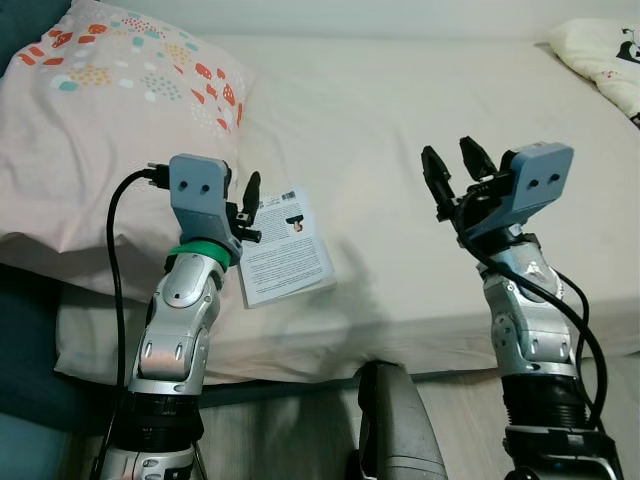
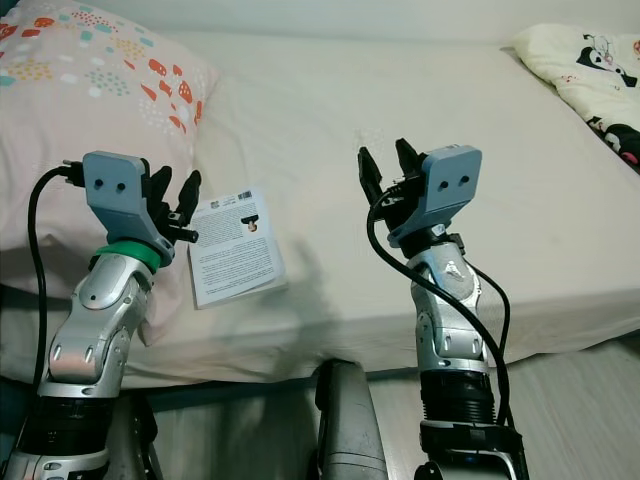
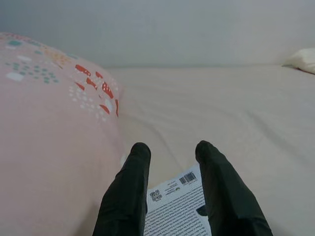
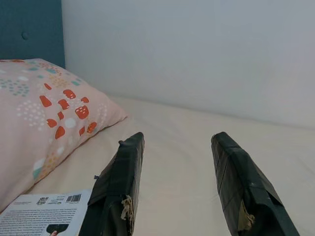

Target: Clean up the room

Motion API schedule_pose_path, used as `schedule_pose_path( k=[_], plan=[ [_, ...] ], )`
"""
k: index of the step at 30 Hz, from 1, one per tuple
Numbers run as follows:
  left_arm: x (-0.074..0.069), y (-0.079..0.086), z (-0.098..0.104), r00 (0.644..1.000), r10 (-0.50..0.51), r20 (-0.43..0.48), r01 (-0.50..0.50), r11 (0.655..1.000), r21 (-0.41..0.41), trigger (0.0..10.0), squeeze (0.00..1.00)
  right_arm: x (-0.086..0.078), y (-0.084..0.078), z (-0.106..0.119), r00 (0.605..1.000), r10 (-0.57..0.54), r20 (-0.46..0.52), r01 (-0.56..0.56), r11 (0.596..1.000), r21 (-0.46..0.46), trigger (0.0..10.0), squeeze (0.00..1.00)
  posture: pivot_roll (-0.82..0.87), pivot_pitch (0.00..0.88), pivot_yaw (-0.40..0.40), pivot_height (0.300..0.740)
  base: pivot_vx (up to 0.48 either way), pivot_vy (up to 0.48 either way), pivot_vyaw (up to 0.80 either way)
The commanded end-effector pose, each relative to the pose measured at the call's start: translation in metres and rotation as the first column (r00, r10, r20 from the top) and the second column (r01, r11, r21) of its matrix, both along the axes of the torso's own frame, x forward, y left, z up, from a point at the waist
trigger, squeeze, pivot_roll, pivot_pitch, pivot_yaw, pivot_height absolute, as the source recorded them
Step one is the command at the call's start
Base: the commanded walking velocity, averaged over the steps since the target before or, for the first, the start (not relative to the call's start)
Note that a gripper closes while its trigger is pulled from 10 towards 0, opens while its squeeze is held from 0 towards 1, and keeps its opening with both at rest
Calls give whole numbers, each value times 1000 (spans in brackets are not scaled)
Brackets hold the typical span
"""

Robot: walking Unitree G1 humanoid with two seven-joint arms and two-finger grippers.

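**Black fingers raised over a cream bed**

Black fingers of the left gripper (image 1: 246,205) stand slightly apart, pinching nothing, well above the near corner of one book (image 1: 285,245). The right gripper (image 1: 458,170) hovers with fingers spread wide and empty, well apart from the book. The book lies flat, back cover up, on the bed (image 1: 400,120), beside a pink pillow (image 1: 90,120) with red and teal spots. A second, cream pillow (image 2: 590,70) sits at the bed's far right corner. Nothing lies between either gripper and the book.
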State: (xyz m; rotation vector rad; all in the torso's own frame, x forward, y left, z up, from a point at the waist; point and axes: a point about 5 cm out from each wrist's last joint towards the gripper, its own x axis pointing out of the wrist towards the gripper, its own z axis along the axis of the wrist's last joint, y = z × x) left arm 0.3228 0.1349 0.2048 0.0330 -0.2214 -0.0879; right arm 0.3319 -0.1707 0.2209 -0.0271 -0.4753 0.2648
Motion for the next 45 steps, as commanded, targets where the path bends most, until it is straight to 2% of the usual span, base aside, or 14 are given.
schedule_pose_path(
  k=[1,4,27,45],
  plan=[
    [1,-5,-4,1000,-10,-9,10,1000,4,10000,0,1,-1,-3,1000,-7,-6,7,1000,7,10000,0,-86,0,-41,501,0,0,0],
    [1,-10,-4,1000,-25,-6,25,1000,1,10000,0,0,-2,-6,1000,-11,-15,11,1000,9,10000,0,-89,0,-37,521,0,0,0],
    [1,-11,-5,1000,-29,-3,29,1000,1,10000,0,-1,-3,-11,999,-23,-22,23,1000,7,10000,0,-94,0,-35,588,0,0,0],
    [2,-15,-4,999,-44,0,44,999,-1,10000,0,-1,-5,-12,999,-31,-26,32,999,5,10000,0,-100,0,-35,660,0,0,0]
  ],
)
